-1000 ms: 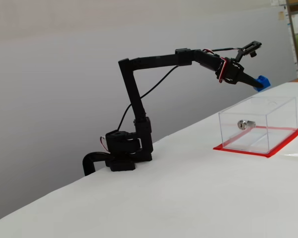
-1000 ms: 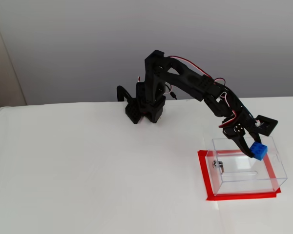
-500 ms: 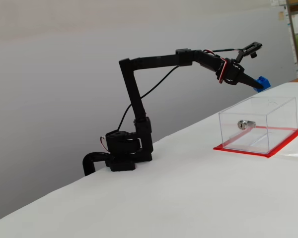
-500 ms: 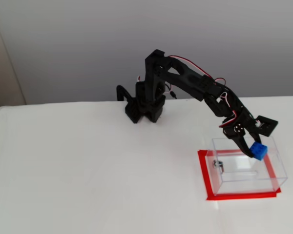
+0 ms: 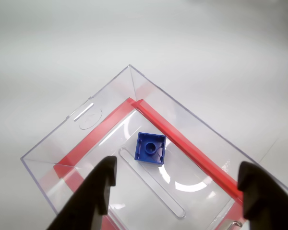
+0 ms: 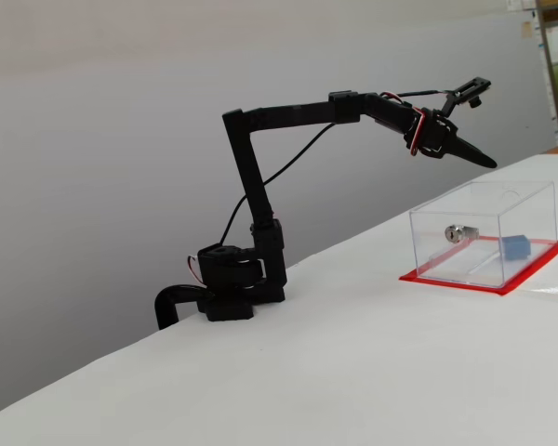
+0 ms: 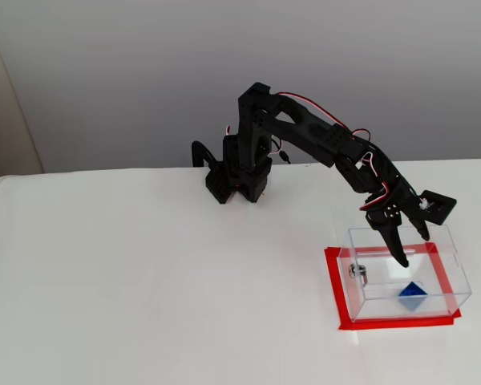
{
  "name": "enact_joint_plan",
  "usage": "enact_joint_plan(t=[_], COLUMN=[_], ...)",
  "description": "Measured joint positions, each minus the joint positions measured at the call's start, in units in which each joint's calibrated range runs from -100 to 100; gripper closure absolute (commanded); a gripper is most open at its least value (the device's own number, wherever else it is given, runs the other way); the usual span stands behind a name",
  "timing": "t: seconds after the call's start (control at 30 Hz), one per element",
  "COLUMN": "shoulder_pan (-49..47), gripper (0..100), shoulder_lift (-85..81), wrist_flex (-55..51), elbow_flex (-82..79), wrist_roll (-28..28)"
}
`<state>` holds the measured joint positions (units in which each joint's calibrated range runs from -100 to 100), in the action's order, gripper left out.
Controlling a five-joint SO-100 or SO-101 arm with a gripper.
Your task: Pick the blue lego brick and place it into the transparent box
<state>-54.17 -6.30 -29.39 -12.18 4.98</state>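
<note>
The black arm (image 6: 260, 186) stands at the back of the white bench (image 6: 307, 372), to the left of the transparent box (image 6: 484, 232) in both fixed views. It reaches out to the right, over the box.

The end effector (image 5: 175, 179) hangs in the air above the open top of the box. In the wrist view its two dark fingers (image 5: 93, 191) are spread wide apart, one on each side, and nothing is between them. It holds nothing.

The box sits on a red base sheet (image 7: 337, 297) that sticks out around its bottom. A small silver lock (image 6: 456, 232) is on the box wall that faces the arm.

The blue lego brick (image 5: 150, 147) lies on the floor inside the box. In the wrist view it sits between the long slot (image 5: 153, 184) in the floor and the red strip along one wall, close to a corner. Its hollow side faces up there. In a fixed view the brick (image 7: 412, 294) is on the far side of the box from the lock. It is well below the end effector (image 7: 402, 255) and does not touch it.
</note>
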Motion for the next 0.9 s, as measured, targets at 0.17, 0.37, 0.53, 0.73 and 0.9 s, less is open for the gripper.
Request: enact_joint_plan(t=[0.17, 0.37, 0.53, 0.73, 0.9], shoulder_pan=[0.0, 0.0, 0.0, 0.0, 0.6], gripper=[72, 72, 88, 98, 98], shoulder_lift=[0.0, 0.0, 0.0, 0.1, 0.0], wrist_flex=[0.0, 0.0, 0.0, 0.0, 0.0], elbow_flex=[0.0, 0.0, 0.0, 1.3, 3.2], wrist_roll=[0.0, 0.0, 0.0, -3.2, -5.7])
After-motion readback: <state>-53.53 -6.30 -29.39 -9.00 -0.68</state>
